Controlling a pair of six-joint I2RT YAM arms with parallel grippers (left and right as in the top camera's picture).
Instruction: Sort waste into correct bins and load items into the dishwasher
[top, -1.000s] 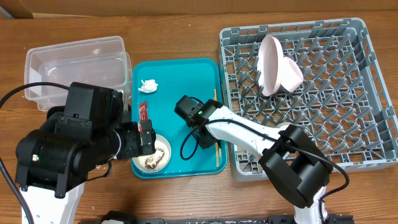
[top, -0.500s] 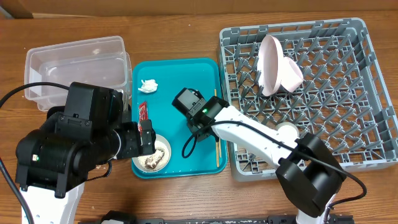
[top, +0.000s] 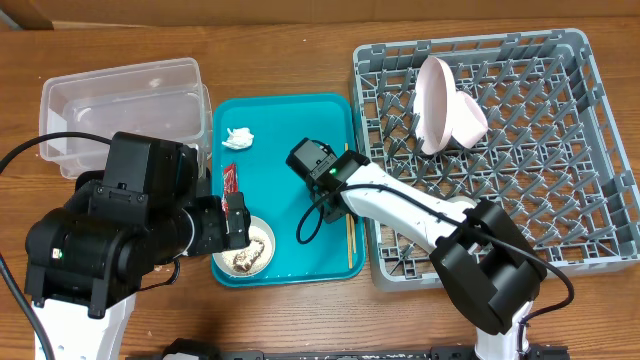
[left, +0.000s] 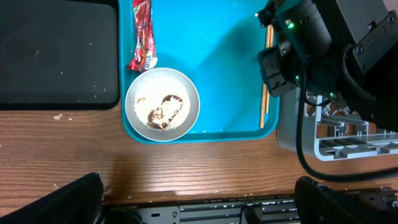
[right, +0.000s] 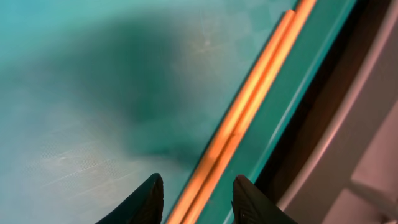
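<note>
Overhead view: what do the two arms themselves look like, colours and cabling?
The left arm is bulky black housings on a white base link, with a black cable looping off its side. The right arm has slim white links, black joint blocks, a small green light and a looping black lead. Its fingertips are dark and rounded.

**Table and surroundings**

Mid-brown wooden table (top: 280, 50), its grain running left to right, lies under the teal tray below the right claw (right: 196, 205). Far ahead of the claw, a dark strip runs along the table's back edge. A tan corner (top: 20, 12) sits far left. Behind the claw are pale crumbs (left: 59, 116) on bare wood and a black rail (left: 199, 214) at the near edge. Light even, shadows soft.
</note>
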